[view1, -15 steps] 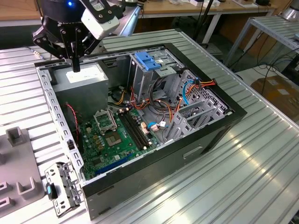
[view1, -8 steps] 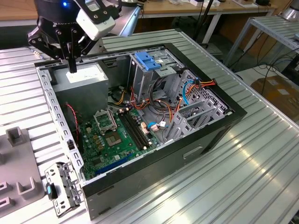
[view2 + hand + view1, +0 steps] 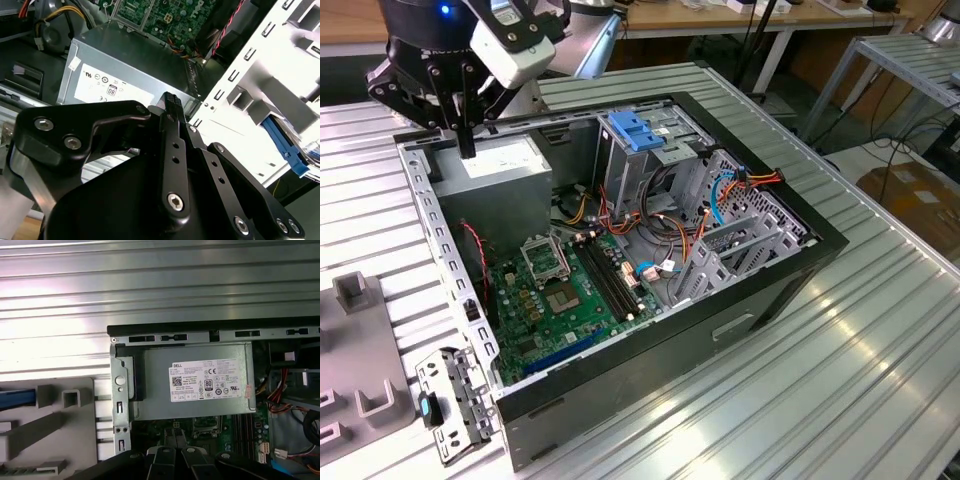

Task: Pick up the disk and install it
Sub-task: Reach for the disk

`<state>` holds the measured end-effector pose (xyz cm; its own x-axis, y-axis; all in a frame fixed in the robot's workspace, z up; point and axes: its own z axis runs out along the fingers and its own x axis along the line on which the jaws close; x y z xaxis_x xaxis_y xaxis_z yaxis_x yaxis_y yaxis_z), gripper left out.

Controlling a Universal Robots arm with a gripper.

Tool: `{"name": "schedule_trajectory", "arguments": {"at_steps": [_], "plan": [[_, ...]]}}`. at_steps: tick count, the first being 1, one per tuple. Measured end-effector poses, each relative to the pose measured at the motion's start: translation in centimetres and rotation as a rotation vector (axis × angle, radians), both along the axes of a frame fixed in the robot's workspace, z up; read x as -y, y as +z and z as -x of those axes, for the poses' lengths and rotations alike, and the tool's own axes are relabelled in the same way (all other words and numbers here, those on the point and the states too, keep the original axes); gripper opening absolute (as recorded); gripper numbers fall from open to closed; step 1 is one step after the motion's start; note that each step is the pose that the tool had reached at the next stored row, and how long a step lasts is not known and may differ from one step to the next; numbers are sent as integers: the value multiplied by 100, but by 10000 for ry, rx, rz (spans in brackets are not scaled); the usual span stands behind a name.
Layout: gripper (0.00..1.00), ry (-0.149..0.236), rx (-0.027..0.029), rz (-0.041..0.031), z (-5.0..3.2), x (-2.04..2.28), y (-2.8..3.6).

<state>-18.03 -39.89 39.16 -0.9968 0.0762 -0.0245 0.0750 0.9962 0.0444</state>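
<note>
The disk lies on a grey fixture beside the computer case; part of its bright blue carrier rail shows as the disk [image 3: 17, 397] in the first wrist view and the disk [image 3: 281, 144] in the second wrist view. My gripper [image 3: 467, 148] hangs over the case's back corner, just above the grey power supply [image 3: 505, 165]. Its black fingers stand together, shut, with nothing between them, seen as the gripper [image 3: 172, 102] in the second wrist view. The gripper is well apart from the disk.
The open computer case [image 3: 720, 325] lies on a ribbed metal table [image 3: 840, 370]. Inside are a green motherboard [image 3: 560, 290], a drive bay [image 3: 625, 175] with a blue latch [image 3: 635, 130], and loose cables [image 3: 720, 195]. A grey fixture [image 3: 355, 290] sits at the exterior view's left.
</note>
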Motion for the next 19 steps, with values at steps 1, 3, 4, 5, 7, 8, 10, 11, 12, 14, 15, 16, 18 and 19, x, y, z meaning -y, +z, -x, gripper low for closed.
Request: {"name": "schedule_trajectory", "arguments": {"at_steps": [1, 3, 4, 5, 7, 8, 10, 11, 12, 14, 15, 16, 18, 19], "plan": [[11, -1, 0, 0, 21, 0, -1], [11, -1, 0, 0, 49, 0, -2], [11, -1, 0, 0, 61, 0, -2], [11, -1, 0, 0, 76, 0, -2], [11, -1, 0, 0, 110, 0, -3], [11, 0, 0, 0, 142, 0, -4], [11, 0, 0, 0, 176, 0, -5], [11, 0, 0, 0, 195, 0, -5], [11, 0, 0, 0, 213, 0, -6], [11, -1, 0, 0, 279, -1, -8], [11, -1, 0, 0, 304, -4, -9], [11, 0, 1, -1, 340, -13, -11], [11, -2, 2, -2, 377, -35, -13], [11, -3, 1, -4, 409, -57, -15]]}}
